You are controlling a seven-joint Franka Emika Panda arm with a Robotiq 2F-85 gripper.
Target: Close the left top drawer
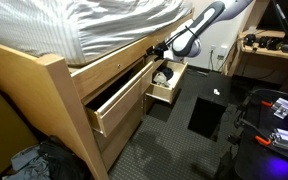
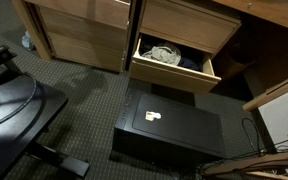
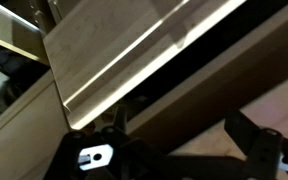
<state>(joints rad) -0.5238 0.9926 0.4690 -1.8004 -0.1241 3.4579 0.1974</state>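
The left top drawer (image 1: 116,100) is the wide pale pine drawer under the bed. It stands pulled out, with a dark inside. My gripper (image 1: 156,49) is beyond its far end, up against the bed rail and above the gap between this drawer and the shorter open one (image 1: 166,88). In the wrist view the gripper (image 3: 184,125) is open and empty, its two dark fingers spread over a pale pine board (image 3: 134,55). I cannot tell which drawer that board belongs to. The gripper is out of sight in an exterior view that shows the shorter drawer (image 2: 174,72).
The shorter drawer holds crumpled grey and dark clothes (image 1: 162,76), also seen in an exterior view (image 2: 162,54). A black box (image 2: 169,125) lies on the carpet in front of it. Closed pine drawer fronts (image 2: 79,42) sit beside it. A mattress (image 1: 104,25) overhangs above.
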